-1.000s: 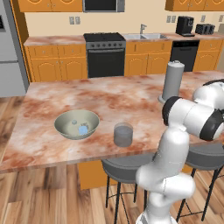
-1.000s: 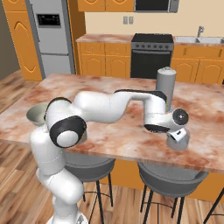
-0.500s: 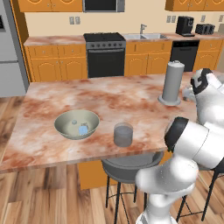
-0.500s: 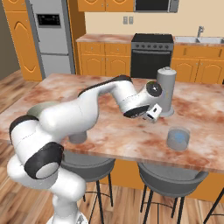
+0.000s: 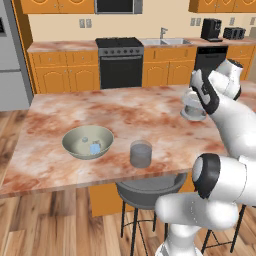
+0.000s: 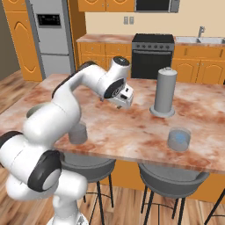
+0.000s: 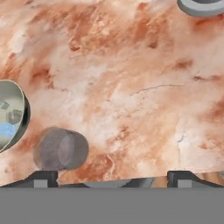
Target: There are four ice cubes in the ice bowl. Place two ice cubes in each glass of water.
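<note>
The ice bowl sits near the counter's left front with ice cubes in it; one looks light blue, the others greyish. One glass of water stands just right of the bowl. The other glass of water stands at the right front edge. My gripper hangs open and empty above the counter's middle, left of the tall cylinder. In the hand view the bowl, its ice cubes and the near glass lie at the left, and the gripper has only the counter's front edge and a stool between its fingertips.
A tall grey cylinder with a domed top stands on the counter between my gripper and the right glass; its base shows in the hand view. Stools stand under the counter's front edge. Stove and cabinets line the far wall.
The arm has swung from above the right glass, past the tall cylinder, to the middle of the counter. The gripper has stayed open and empty throughout.
</note>
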Available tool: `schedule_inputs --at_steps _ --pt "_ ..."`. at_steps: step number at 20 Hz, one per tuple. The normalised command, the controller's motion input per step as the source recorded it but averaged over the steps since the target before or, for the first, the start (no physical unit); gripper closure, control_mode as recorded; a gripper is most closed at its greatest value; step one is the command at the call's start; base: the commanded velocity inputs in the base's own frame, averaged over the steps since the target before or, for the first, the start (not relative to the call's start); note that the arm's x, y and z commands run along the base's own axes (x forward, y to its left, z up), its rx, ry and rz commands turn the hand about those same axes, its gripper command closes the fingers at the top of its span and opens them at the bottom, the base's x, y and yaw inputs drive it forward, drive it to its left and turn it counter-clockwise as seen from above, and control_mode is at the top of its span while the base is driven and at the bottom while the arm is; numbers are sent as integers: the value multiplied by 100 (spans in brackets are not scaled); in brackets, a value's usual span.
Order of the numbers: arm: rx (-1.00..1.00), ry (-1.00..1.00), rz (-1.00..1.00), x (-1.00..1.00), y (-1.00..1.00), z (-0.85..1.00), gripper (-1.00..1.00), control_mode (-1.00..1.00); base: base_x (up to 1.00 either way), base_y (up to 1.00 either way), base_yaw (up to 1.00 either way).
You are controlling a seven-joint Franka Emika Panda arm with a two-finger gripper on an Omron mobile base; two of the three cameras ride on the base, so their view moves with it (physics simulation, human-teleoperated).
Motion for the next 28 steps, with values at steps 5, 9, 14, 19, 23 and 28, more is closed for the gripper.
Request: schedule_inputs --at_steps 5,9,14,19,23,28 --pt "-1 8 14 0 100 0 -100 -100 0 0 0" --pt "-12 10 33 11 100 0 -100 -100 0 0 0" --pt "-13 8 39 6 100 0 -100 -100 0 0 0" --pt "-9 -10 22 0 100 -1 -100 -100 0 0 0" --pt "-2 -19 16 0 96 -13 -100 -100 0 0 0" --pt "0 -18 16 3 86 -22 -100 -100 0 0 0"
